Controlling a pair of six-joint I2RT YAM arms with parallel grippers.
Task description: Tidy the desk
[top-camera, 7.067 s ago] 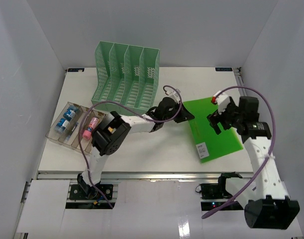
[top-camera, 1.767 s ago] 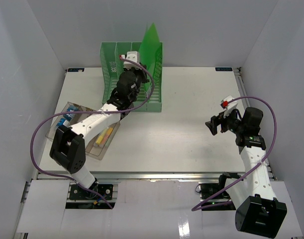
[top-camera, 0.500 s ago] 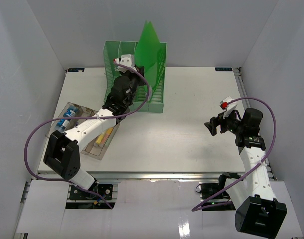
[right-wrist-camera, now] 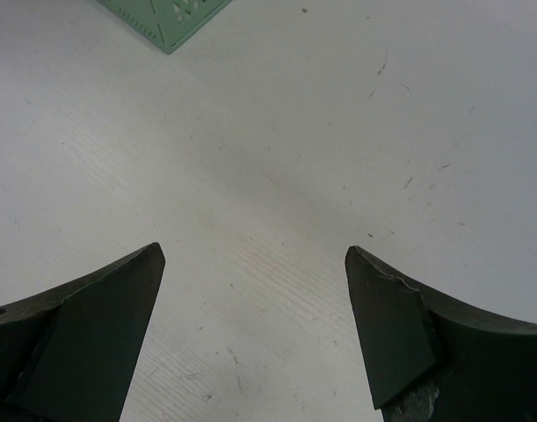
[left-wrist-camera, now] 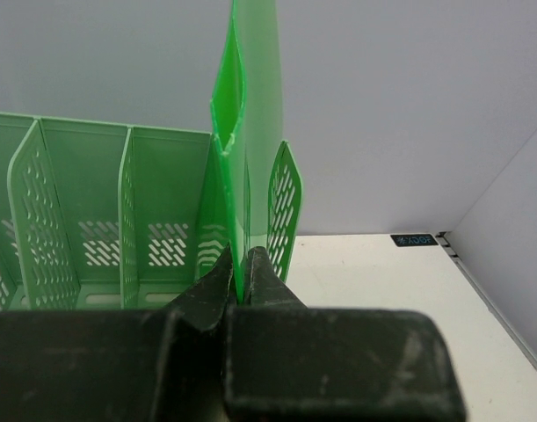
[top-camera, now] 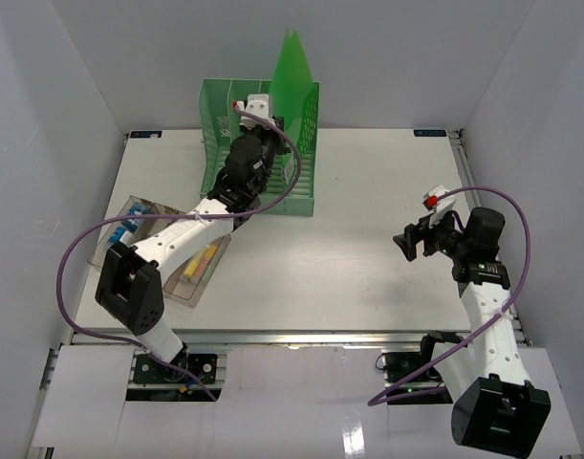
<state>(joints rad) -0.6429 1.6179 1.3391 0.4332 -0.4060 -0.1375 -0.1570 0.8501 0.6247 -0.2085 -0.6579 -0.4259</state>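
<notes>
On the white desk [top-camera: 368, 191] a mint-green file rack [top-camera: 258, 182] stands at the back left. A bright green folder [top-camera: 293, 67] stands upright in the rack's rightmost slot, rising well above it. My left gripper [top-camera: 270, 127] is shut on the folder's near edge, low down. In the left wrist view the fingertips [left-wrist-camera: 242, 264] pinch the folder [left-wrist-camera: 250, 105] between a rack divider and the end wall [left-wrist-camera: 284, 202]; its bottom is hidden. My right gripper [top-camera: 406, 241] hovers open over bare desk [right-wrist-camera: 268, 132] at the right, with nothing between the tips [right-wrist-camera: 255, 255].
A clear plastic tray [top-camera: 180, 295] with pens and small items lies at the left, under the left arm. The white enclosure wall rises behind the rack. A corner of the rack [right-wrist-camera: 167, 18] shows in the right wrist view. The metal rail [top-camera: 292, 335] runs along the front edge.
The folder was carried from the desk's right side to the rack. In the last half second it straightened from a left lean and shifted slightly right with the left gripper. The right arm stayed still.
</notes>
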